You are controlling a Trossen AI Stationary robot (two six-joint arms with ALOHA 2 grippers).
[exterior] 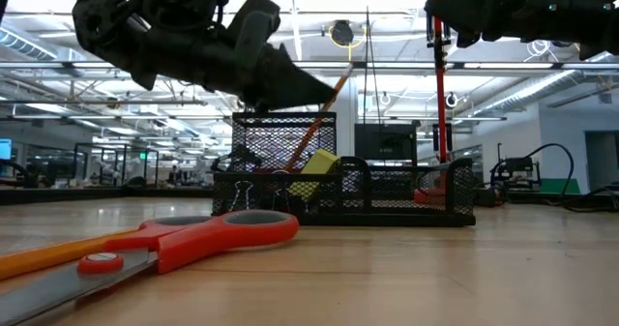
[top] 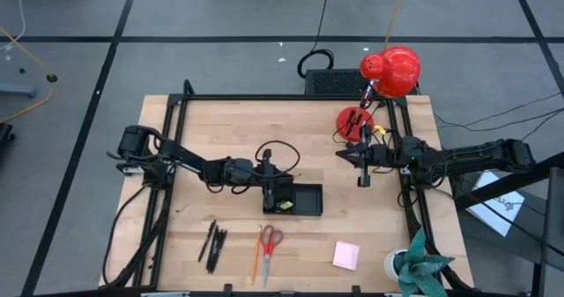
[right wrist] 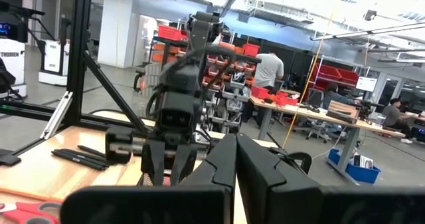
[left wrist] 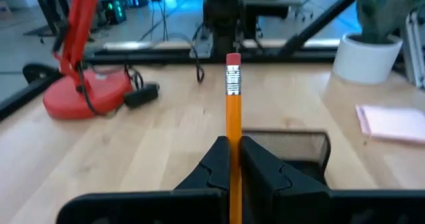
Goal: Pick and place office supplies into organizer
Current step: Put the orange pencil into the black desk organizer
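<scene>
A pale butcher-block table (top: 229, 121) is filling the middle of a grey-floored lab, its planks showing a fine lengthwise grain. The organizer (top: 297, 200), a black wire-mesh tray with a taller cup section at one end, is sitting near the table's centre. In the low view, a yellow-green block (exterior: 319, 163) and binder clips (exterior: 241, 191) are showing through its mesh.

The left gripper (top: 267, 189) is hanging over the organizer's taller end, its fingers clenched on an orange pencil (left wrist: 233, 117) with a pink eraser and metal ferrule; the pencil is slanting down into the mesh cup.

The right gripper (top: 362, 160) is hovering above bare wood beyond the organizer, just beside the round base of the red desk lamp (top: 355, 119), its dark fingers pressed together with nothing between them.

On the near side of the organizer, red-handled scissors (top: 270, 244) are lying flat next to another orange pencil (top: 256, 257), with black pens (top: 213, 242) further along that edge and a pink sticky-note pad (top: 346, 255) toward the opposite end.
</scene>
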